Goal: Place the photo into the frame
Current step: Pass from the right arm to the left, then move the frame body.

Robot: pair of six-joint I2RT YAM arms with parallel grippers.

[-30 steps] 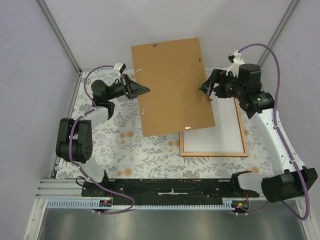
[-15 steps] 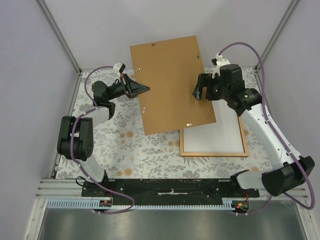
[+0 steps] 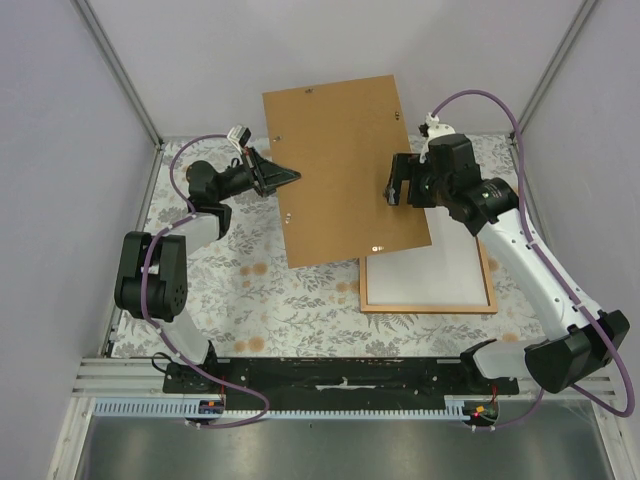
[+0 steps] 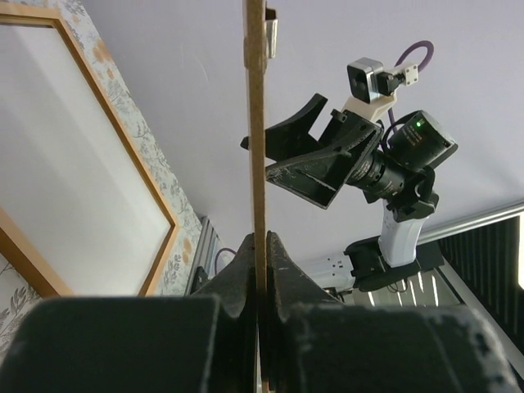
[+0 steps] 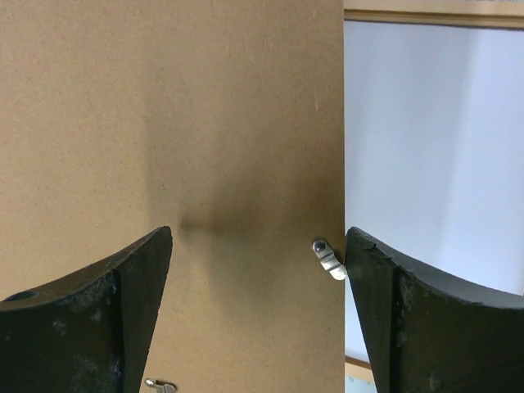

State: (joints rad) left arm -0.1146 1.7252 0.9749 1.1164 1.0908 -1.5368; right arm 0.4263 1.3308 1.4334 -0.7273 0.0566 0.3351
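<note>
White-backed photo (image 3: 432, 272) inside flat wooden frame (image 3: 425, 308)

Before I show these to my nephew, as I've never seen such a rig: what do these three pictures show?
Two robot arms are bolted at the near edge of a table with a flowered cloth. The overhead picture looks down from above and behind them; the other two come from cameras on each wrist, so the dark shapes there are that arm's own fingers. The left gripper is shut on one edge of a brown backing board, holding it up. The right gripper is open, facing the board's opposite edge without gripping it. On the cloth lies a wooden frame holding what looks like the photo, white back up.
</note>
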